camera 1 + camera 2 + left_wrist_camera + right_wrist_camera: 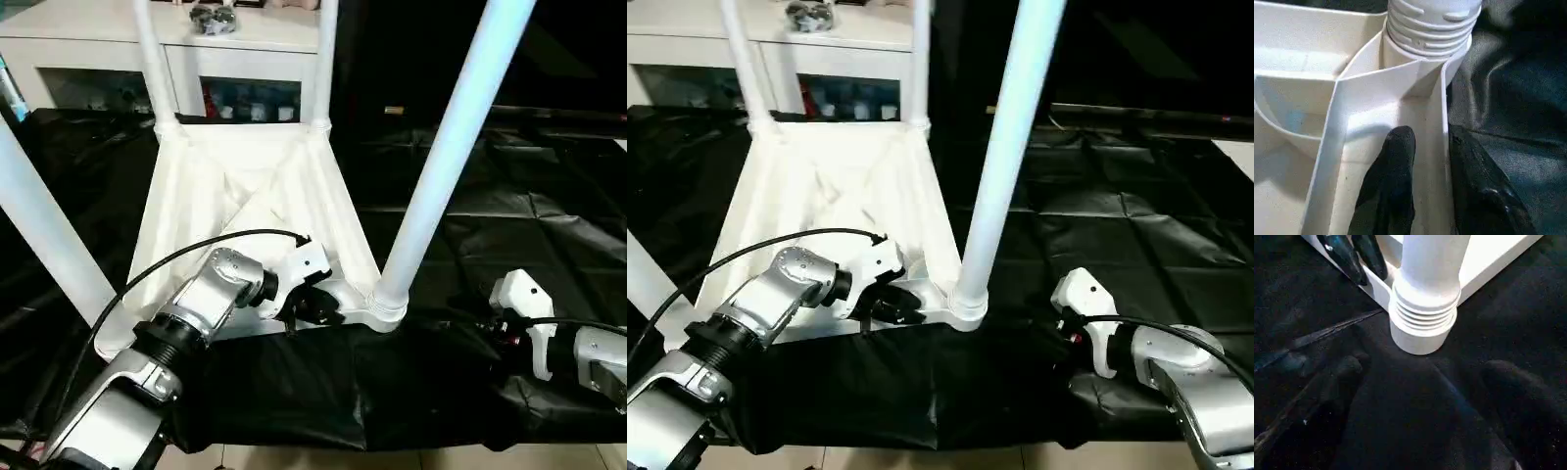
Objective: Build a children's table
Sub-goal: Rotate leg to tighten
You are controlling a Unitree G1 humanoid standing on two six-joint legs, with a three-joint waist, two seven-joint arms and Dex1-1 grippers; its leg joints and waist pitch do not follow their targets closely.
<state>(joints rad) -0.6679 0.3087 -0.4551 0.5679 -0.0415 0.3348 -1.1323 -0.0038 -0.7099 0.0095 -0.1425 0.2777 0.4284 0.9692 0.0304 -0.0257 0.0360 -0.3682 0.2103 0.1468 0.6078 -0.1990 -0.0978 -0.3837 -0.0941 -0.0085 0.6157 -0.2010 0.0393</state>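
Note:
The children's table lies upside down on a black cloth: a white ribbed tabletop [245,196] with all of its white legs standing up in the corner sockets. The near right leg [441,157] rises from its socket [387,304]. My left gripper [1429,134] straddles the tabletop's near rim wall just beside that socket. One finger [1398,147] is inside the rim with a small gap to the wall, and the other lies along the outside. My right gripper [1425,369] rests low on the cloth to the right of the same socket, jaws wide apart and holding nothing.
A white cabinet [98,39] with glass doors stands behind the table, with a grey object [214,17] on top. The creased black cloth [509,196] spreads to the right. Light floor [392,460] shows past its near edge. The near left leg [39,225] slants up beside my left arm.

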